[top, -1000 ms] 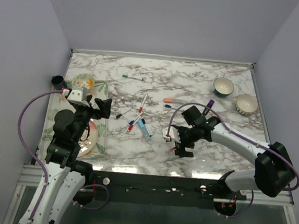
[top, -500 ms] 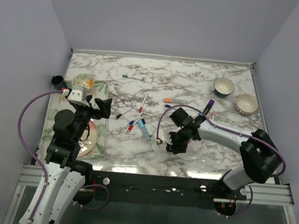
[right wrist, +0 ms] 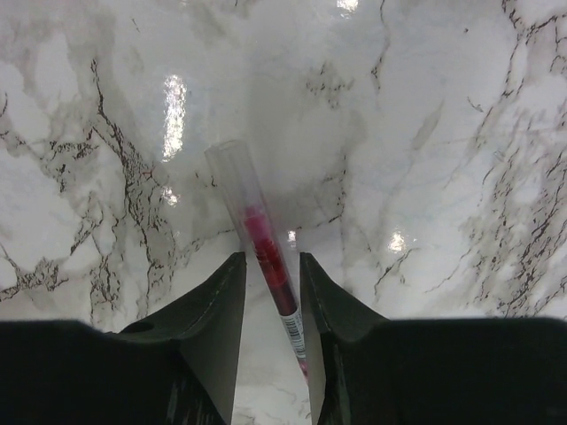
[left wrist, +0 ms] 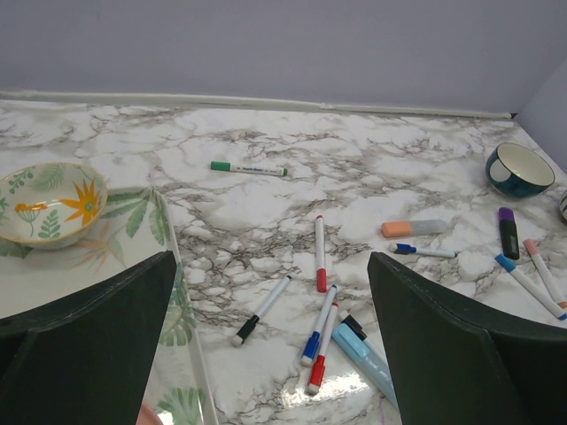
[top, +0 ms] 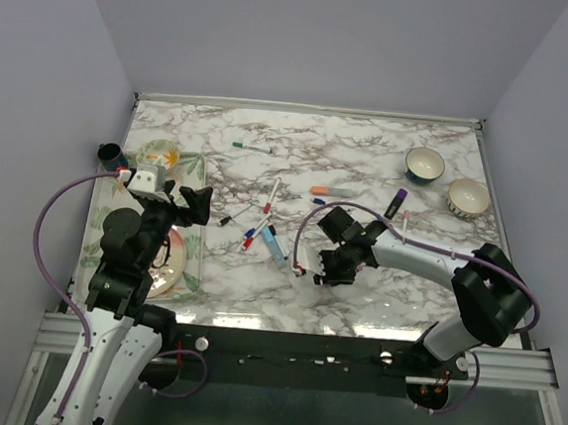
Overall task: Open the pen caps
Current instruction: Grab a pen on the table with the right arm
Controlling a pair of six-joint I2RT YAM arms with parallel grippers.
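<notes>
Left gripper: jaws spread wide with nothing between them, held above the leaf-print tray at the left of the marble table. Right gripper: low over the table's near middle, jaws drawn close to either side of a red pen with a clear cap, a sliver of marble showing beside one finger; whether they pinch it cannot be told. Pen caps: those visible sit on their pens, scattered across the table's middle and right

left gripper aloft (jaws wide), right gripper low, jaws narrow
</notes>
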